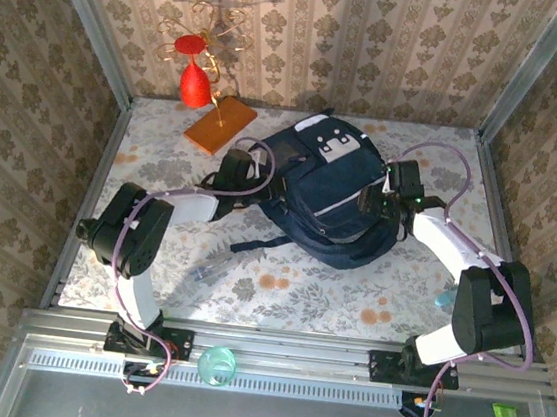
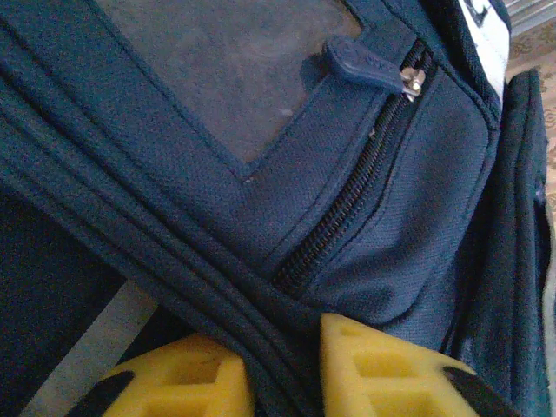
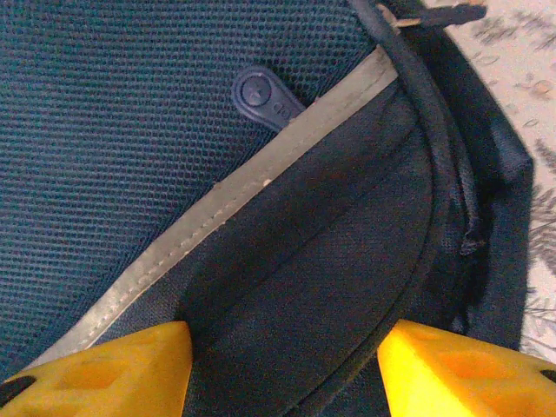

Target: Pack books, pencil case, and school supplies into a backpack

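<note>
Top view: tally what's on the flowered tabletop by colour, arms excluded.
Navy: 1, backpack
Orange: 1, flat slab
Red and gold: 1, wire ornament
Clear: 1, slim piece
Pale blue: 1, small piece
Total: 5

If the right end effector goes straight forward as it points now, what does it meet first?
The backpack: its dark panel lies directly ahead, between the fingers of the right end effector, probably very close.
</note>
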Controlling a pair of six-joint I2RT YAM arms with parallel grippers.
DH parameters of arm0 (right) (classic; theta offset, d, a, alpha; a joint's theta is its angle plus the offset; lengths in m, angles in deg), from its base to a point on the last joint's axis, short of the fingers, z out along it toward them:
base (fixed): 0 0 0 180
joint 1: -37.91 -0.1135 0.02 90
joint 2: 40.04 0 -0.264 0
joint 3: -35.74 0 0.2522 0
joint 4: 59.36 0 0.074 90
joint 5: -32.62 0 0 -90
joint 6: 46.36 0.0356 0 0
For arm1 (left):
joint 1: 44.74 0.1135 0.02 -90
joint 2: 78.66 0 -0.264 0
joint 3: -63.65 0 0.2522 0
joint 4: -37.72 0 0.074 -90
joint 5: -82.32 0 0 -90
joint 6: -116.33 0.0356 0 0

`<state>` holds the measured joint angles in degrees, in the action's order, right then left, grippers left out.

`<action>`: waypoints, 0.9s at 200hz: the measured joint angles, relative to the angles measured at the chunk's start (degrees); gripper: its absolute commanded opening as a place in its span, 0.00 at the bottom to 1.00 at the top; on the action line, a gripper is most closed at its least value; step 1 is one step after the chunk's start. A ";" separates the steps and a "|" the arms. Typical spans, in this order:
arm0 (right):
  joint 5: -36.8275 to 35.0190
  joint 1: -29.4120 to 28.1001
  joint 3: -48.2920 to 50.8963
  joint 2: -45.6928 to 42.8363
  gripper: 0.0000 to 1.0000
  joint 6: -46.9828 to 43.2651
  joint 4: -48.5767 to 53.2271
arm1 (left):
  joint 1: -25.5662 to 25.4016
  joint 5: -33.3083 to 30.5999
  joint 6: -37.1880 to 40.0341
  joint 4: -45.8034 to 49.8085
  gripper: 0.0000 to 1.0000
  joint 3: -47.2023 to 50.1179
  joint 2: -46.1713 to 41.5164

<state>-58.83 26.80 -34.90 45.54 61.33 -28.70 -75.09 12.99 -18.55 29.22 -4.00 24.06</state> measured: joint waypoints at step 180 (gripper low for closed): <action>7.98 -26.14 11.28 -5.16 0.51 11.45 -13.31 | -5.03 -7.93 -7.13 -7.80 0.01 9.81 -6.16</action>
<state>-50.85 0.66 -23.63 40.38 72.79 -42.01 -80.12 5.05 -25.68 21.41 5.81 17.89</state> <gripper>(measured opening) 0.515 0.061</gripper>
